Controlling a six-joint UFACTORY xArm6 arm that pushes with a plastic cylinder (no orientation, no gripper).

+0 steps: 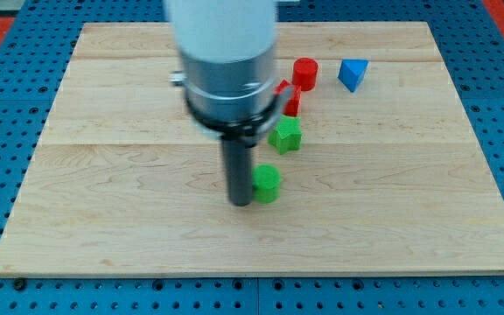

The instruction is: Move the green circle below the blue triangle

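Observation:
The green circle [267,184] lies near the board's middle, a little below centre. My tip [238,201] stands right against its left side. The blue triangle [353,73] lies at the view's upper right, well up and to the right of the green circle. A green star-shaped block [284,136] sits just above the green circle.
A red cylinder [304,73] lies left of the blue triangle. Another red block [289,96] shows partly behind the arm, above the green star. The arm's wide body [226,61] hides the board's upper middle. The wooden board [103,175] ends at a blue pegboard surround.

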